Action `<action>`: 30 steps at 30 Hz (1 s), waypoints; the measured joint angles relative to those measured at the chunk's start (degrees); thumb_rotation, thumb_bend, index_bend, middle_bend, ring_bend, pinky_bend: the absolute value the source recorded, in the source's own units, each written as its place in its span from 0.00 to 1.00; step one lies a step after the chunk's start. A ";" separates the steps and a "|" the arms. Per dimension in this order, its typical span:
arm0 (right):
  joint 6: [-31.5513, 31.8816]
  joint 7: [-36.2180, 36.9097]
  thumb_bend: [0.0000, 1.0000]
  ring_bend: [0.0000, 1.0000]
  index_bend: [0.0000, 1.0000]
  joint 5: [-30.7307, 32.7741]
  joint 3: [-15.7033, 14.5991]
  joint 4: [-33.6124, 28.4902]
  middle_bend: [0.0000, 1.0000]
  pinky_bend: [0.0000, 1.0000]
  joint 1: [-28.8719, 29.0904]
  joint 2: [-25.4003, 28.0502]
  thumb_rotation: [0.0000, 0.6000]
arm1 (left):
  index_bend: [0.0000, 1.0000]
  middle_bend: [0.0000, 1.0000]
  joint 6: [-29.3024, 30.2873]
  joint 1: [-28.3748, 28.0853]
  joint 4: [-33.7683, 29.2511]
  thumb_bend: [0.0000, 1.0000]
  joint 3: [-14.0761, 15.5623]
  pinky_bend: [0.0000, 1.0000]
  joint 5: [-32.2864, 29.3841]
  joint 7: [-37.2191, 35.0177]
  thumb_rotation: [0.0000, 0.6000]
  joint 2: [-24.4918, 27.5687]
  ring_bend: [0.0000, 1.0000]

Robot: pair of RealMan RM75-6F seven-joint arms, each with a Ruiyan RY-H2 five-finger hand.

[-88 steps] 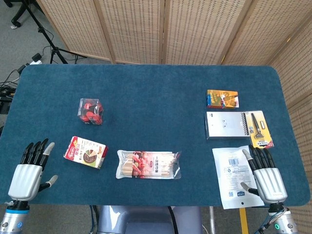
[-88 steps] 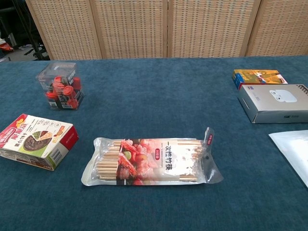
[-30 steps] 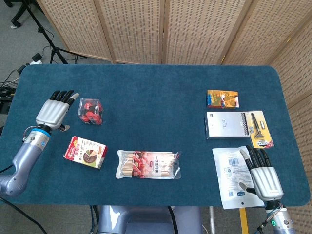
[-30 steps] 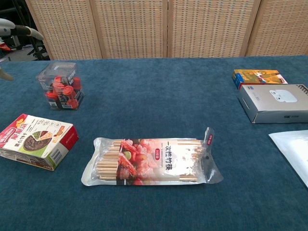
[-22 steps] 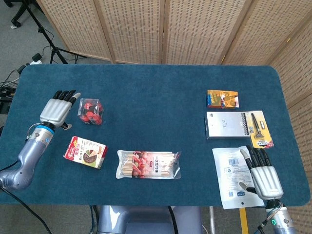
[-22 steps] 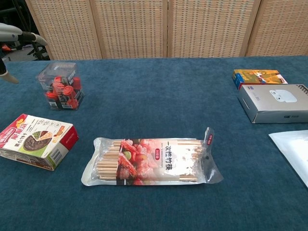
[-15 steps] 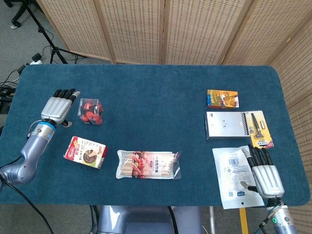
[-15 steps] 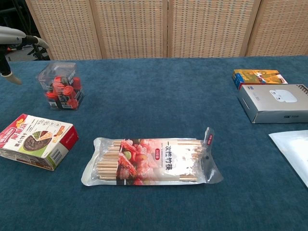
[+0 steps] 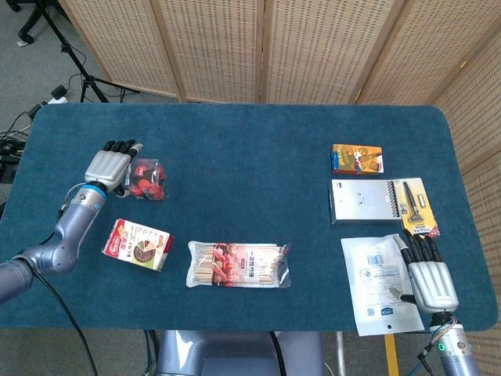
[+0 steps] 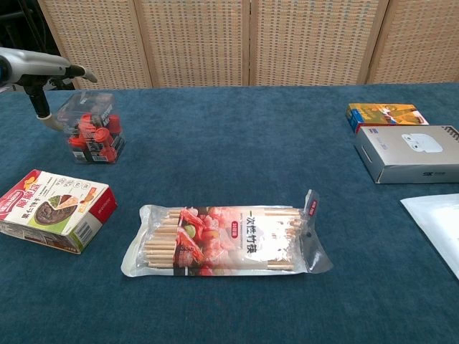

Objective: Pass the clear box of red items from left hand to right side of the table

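Note:
The clear box of red items [image 9: 146, 178] [image 10: 90, 127] stands on the blue table at the left. My left hand [image 9: 110, 167] [image 10: 39, 74] hovers just left of and above the box, fingers spread and reaching over its top edge, thumb hanging down beside it; nothing is held. My right hand [image 9: 428, 276] hovers at the table's front right corner, fingers extended over the edge of a white pouch [image 9: 375, 283], holding nothing. The chest view does not show the right hand.
A red-and-white food box [image 9: 138, 244] [image 10: 53, 209] lies in front of the clear box. A pack of bamboo skewers [image 9: 239, 264] [image 10: 225, 241] is at front centre. On the right are an orange box [image 9: 357, 158], a grey earbuds box [image 9: 363, 201] and a carded tool [image 9: 416, 206].
My left hand has moved forward from well in front and to the left of the clear box to right beside it, fingers now over its top. The right hand moved slightly away from the table's front edge.

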 measured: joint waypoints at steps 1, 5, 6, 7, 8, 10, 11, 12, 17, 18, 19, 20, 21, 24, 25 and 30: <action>-0.06 0.04 0.09 0.00 0.00 0.05 -0.01 0.04 0.00 0.00 0.03 0.00 1.00 | 0.00 0.00 -0.26 -0.48 0.49 0.17 0.14 0.00 -0.15 -0.10 1.00 -0.47 0.00; -0.47 0.15 0.09 0.00 0.00 0.11 -0.23 0.18 0.00 0.00 0.20 -0.01 1.00 | 0.00 0.00 -0.60 -1.60 1.50 0.17 0.77 0.00 -0.70 -0.42 1.00 -1.83 0.00; -0.48 0.16 0.09 0.00 0.00 0.07 -0.27 0.17 0.00 0.00 0.22 -0.01 1.00 | 0.00 0.00 -0.64 -1.85 1.74 0.18 1.06 0.00 -0.92 -0.42 1.00 -2.19 0.00; -0.46 0.16 0.09 0.00 0.00 0.02 -0.29 0.13 0.00 0.00 0.24 -0.01 1.00 | 0.00 0.00 -0.67 -2.02 1.90 0.18 1.34 0.00 -1.08 -0.33 1.00 -2.46 0.00; -0.39 0.20 0.09 0.00 0.00 -0.04 -0.32 0.11 0.00 0.00 0.25 -0.01 1.00 | 0.00 0.00 -0.65 -2.18 2.06 0.19 1.65 0.00 -1.31 -0.17 1.00 -2.76 0.00; -0.26 0.27 0.09 0.00 0.00 -0.13 -0.35 0.07 0.00 0.00 0.25 0.01 1.00 | 0.06 0.00 -0.46 -2.50 2.30 0.21 2.31 0.00 -2.09 0.18 1.00 -3.42 0.00; -0.16 0.28 0.09 0.00 0.00 -0.19 -0.36 0.04 0.00 0.00 0.24 0.03 1.00 | 0.14 0.00 -0.26 -2.59 2.33 0.23 2.53 0.01 -2.31 0.29 1.00 -3.62 0.00; -0.09 0.28 0.09 0.00 0.00 -0.22 -0.37 0.02 0.00 0.00 0.23 0.05 1.00 | 0.20 0.00 0.10 -2.67 2.34 0.25 2.69 0.02 -2.47 0.41 1.00 -3.81 0.00; 0.09 0.37 0.09 0.00 0.00 -0.39 -0.49 -0.07 0.00 0.00 0.20 0.08 1.00 | 0.49 0.10 2.41 -2.63 2.26 0.34 3.15 0.17 -2.92 0.86 1.00 -4.59 0.12; 0.08 0.32 0.09 0.00 0.00 -0.41 -0.51 -0.08 0.00 0.00 0.21 0.07 1.00 | 0.53 0.13 3.04 -2.57 2.22 0.35 3.30 0.18 -3.13 1.04 1.00 -4.78 0.14; 0.07 0.27 0.09 0.00 0.00 -0.45 -0.55 -0.09 0.00 0.00 0.23 0.07 1.00 | 0.57 0.18 3.39 -2.52 2.17 0.37 3.43 0.21 -3.39 1.19 1.00 -4.90 0.18; 0.07 0.23 0.09 0.00 0.00 -0.50 -0.60 -0.13 0.00 0.00 0.24 0.05 1.00 | 0.60 0.22 3.61 -2.48 2.12 0.38 3.57 0.24 -3.68 1.38 1.00 -4.97 0.21; 0.08 0.22 0.09 0.00 0.00 -0.53 -0.61 -0.15 0.00 0.00 0.24 0.04 1.00 | 0.61 0.24 3.95 -2.44 2.08 0.39 3.75 0.25 -3.99 1.69 1.00 -5.04 0.23; 0.23 0.15 0.09 0.00 0.00 -0.64 -0.67 -0.27 0.00 0.00 0.22 0.04 1.00 | 0.65 0.29 5.55 -2.29 1.97 0.41 4.08 0.26 -4.66 2.54 1.00 -5.25 0.24; 0.26 0.13 0.09 0.00 0.00 -0.68 -0.70 -0.31 0.00 0.00 0.21 0.05 1.00 | 0.66 0.30 6.14 -2.22 1.86 0.42 4.17 0.26 -4.90 2.83 1.00 -5.30 0.24; 0.20 0.06 0.09 0.00 0.00 -0.68 -0.81 -0.44 0.00 0.00 0.23 0.06 1.00 | 0.68 0.33 9.30 -1.89 0.92 0.43 4.28 0.28 -5.70 4.14 1.00 -5.34 0.26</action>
